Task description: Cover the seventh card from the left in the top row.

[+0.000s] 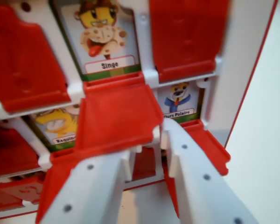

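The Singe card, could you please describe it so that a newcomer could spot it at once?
Start from the white game board filling the wrist view, with its red flaps. At top centre, between two raised red flaps, sits the Singe card. Alone here it shows a yellow-faced monkey with its red tongue out, over a white label reading Singe.

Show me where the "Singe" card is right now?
The Singe card sits at the wrist view's top centre, between two closed red flaps, directly above the open red flap.
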`<control>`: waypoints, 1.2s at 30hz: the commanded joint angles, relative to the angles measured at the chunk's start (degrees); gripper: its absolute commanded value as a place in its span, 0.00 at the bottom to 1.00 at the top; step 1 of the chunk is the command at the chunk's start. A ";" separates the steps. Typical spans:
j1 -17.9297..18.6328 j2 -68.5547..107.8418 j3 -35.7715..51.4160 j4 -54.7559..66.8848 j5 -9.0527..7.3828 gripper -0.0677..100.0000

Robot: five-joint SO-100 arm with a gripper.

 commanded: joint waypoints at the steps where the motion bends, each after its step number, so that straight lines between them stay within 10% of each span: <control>1: -0.88 0.62 -7.29 -1.23 0.44 0.04; 23: -2.02 -6.68 -20.13 2.02 0.70 0.04; 36: -1.14 18.81 -7.47 18.54 0.62 0.04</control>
